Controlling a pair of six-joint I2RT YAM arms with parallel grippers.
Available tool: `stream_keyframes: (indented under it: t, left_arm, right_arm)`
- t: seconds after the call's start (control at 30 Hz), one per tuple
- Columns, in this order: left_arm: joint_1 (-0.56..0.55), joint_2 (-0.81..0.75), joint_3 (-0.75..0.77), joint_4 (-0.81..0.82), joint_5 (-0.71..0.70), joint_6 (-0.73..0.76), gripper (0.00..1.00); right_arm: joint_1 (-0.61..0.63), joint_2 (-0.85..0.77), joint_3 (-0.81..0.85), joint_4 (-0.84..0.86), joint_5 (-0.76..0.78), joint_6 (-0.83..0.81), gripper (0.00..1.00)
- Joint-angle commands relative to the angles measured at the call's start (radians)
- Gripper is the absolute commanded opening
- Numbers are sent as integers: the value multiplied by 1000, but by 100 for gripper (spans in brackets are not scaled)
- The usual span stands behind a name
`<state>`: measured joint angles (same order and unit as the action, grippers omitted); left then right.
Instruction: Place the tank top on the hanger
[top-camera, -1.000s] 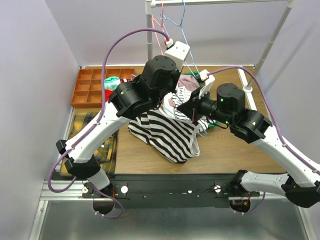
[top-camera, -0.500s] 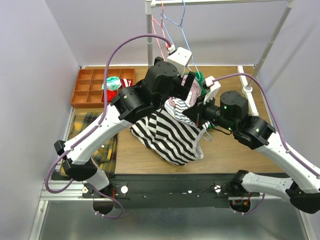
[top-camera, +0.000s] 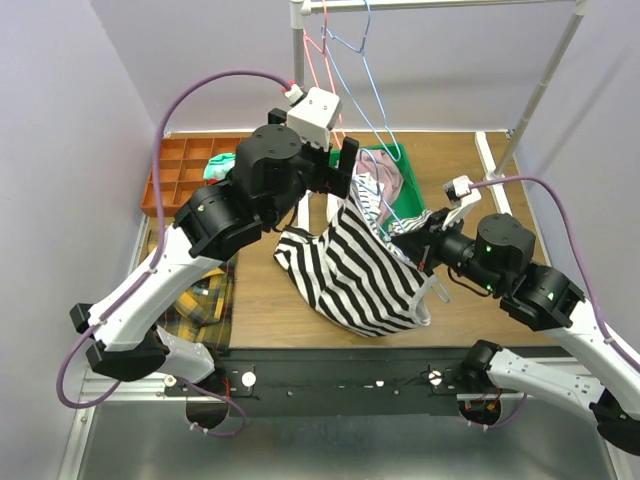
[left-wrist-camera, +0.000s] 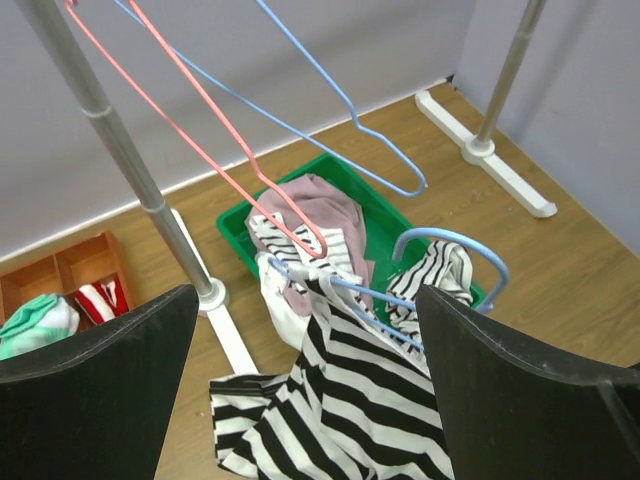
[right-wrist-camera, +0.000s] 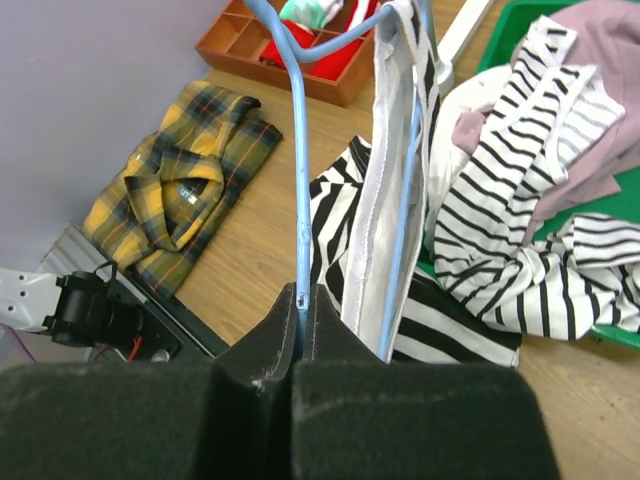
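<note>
Tank top (top-camera: 355, 265) hangs btwn the arms, upper part draped on the hanger (right-wrist-camera: 299, 150); whether its hem touches the wood we can't tell. Nearest us, right gripper (right-wrist-camera: 303, 300) is pinched tight on the hanger's blue wire. Further up, left gripper (left-wrist-camera: 305, 295) is spread wide w/ nothing in it, above the cloth. We judge the cloth light, limp, apt to slide off thin wire; best hold is a strap near the shoulder. Beyond: green bin (left-wrist-camera: 235, 225) w/ pink garment (left-wrist-camera: 325, 200), then red hangers (left-wrist-camera: 200, 150) by the rack pole (left-wrist-camera: 130, 170).
</note>
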<state>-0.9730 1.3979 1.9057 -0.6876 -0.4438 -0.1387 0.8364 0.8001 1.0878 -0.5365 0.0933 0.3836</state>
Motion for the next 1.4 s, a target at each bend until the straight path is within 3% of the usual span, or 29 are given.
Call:
stream_keyframes:
  t: [0.0,0.43,0.77,1.03,1.37]
  left_arm:
    - [-1,-25,-8,33,36,28,99]
    - [-1,-57,-4,39,51,30,99]
    - [-1,-92,-22,23,50,34,99]
    - [-1,-108,-5,0,47,45,99]
    - [-1,-112,29,-6,65,47,99]
  right_arm:
    - [0,-30,-46,-14,49,43,1]
    - [1,-216,-46,-140,393,141,1]
    - [1,-170,26,16,612,78,1]
    - [1,-3,274,95,753,-61,1]
    - [1,109,581,81,793,-202,1]
